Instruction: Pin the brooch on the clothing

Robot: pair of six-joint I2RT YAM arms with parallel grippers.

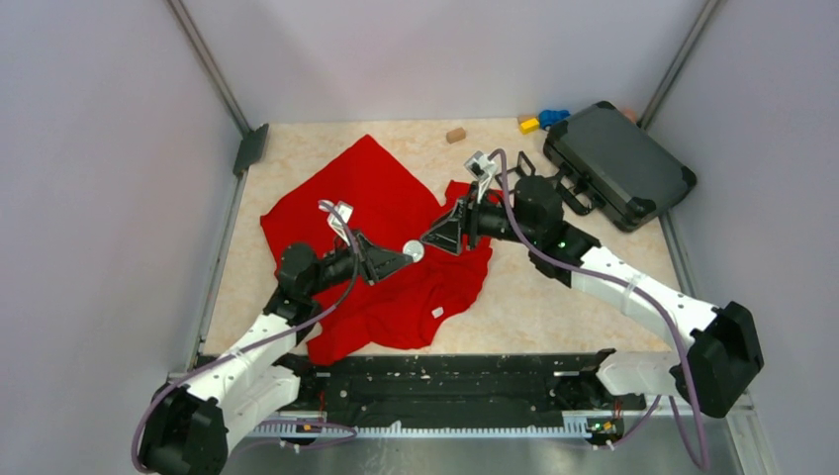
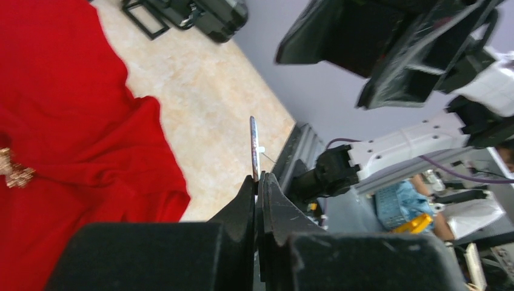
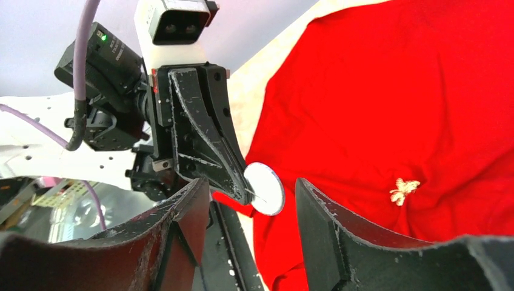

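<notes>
The clothing (image 1: pixel 376 193) is a bright red garment spread on the table, with a small white tag (image 1: pixel 436 312) near its front hem. My left gripper (image 1: pixel 404 256) is shut on the brooch (image 1: pixel 415 251), a round silver-white disc, and holds it above the garment. The left wrist view shows the brooch (image 2: pixel 254 148) edge-on at my fingertips. My right gripper (image 1: pixel 425 241) is open, its tips facing the brooch from the right. In the right wrist view the brooch (image 3: pixel 265 188) sits between my open right fingers (image 3: pixel 321 212). A small gold emblem (image 3: pixel 403 190) shows on the clothing (image 3: pixel 394 103).
A black hard case (image 1: pixel 618 163) lies at the back right corner. Small yellow (image 1: pixel 529 125), blue (image 1: pixel 554 117) and brown (image 1: pixel 455 135) blocks lie along the back edge. Grey walls enclose the table on three sides.
</notes>
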